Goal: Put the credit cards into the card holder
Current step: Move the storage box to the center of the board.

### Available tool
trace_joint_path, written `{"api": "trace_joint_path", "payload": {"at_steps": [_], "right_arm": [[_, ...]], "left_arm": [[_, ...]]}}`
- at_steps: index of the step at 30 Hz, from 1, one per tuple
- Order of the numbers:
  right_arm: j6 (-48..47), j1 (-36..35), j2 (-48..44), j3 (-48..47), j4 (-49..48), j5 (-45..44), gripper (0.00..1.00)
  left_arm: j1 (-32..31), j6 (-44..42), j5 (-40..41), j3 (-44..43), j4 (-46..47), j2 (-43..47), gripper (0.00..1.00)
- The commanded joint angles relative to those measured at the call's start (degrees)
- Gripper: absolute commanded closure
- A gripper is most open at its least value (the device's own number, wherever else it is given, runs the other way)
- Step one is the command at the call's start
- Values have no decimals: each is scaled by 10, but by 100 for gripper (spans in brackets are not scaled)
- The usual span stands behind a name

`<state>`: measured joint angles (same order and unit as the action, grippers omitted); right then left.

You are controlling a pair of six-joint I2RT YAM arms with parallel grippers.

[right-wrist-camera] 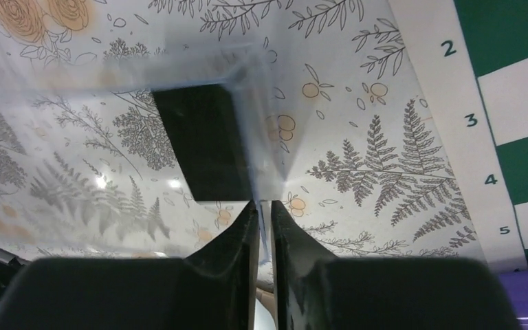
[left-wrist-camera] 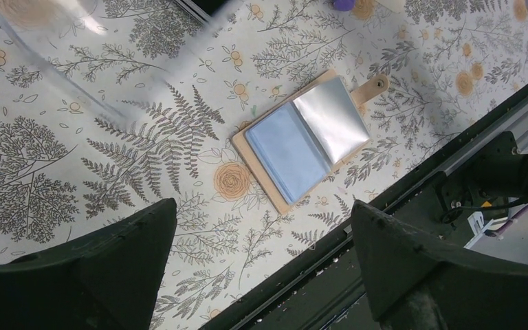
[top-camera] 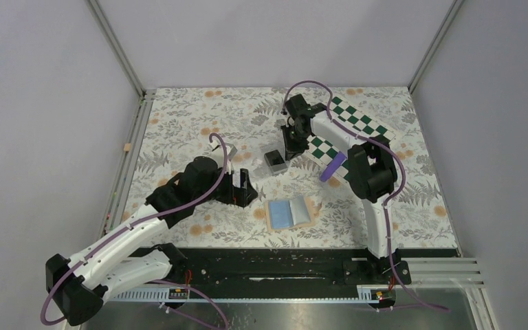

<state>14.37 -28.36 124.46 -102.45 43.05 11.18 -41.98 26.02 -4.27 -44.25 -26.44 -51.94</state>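
The card holder [top-camera: 290,212] lies open on the floral table, tan outside, blue-grey panels up; the left wrist view also shows the card holder [left-wrist-camera: 306,137]. A dark stack of credit cards [top-camera: 273,158] sits inside a clear plastic box [top-camera: 267,165]. My right gripper [top-camera: 291,150] stands at the box's right side. In the right wrist view the right gripper [right-wrist-camera: 265,205] has its jaws nearly together, pinching the clear box wall [right-wrist-camera: 261,117], with the credit cards [right-wrist-camera: 203,141] just beyond. My left gripper [top-camera: 246,182] hovers left of the holder; the left gripper [left-wrist-camera: 262,206] is wide open and empty.
A green-and-white checkerboard [top-camera: 357,124] lies at the back right, with a purple object [top-camera: 333,166] by the right arm. A blurred clear plastic piece [left-wrist-camera: 62,62] lies left of the box. The black front rail [top-camera: 282,265] runs just below the holder.
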Motion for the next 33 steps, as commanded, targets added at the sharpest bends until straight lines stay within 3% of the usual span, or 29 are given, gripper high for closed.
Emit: {"api": "trace_joint_path", "payload": {"at_steps": [1, 9, 17, 25, 33], "right_arm": [[13, -4, -33, 27, 15, -17, 89], [34, -11, -136, 157, -1, -42, 94], [61, -37, -185, 205, 19, -93, 94], [98, -45, -207, 242, 4, -92, 77], [115, -45, -228, 253, -16, -54, 56]], "left_arm": [[4, 20, 16, 3, 15, 14, 4], [3, 42, 41, -19, -1, -16, 1], [4, 68, 75, -26, 14, -39, 1], [3, 75, 69, -43, 13, -81, 1], [5, 74, -9, -96, 33, -182, 8]]}}
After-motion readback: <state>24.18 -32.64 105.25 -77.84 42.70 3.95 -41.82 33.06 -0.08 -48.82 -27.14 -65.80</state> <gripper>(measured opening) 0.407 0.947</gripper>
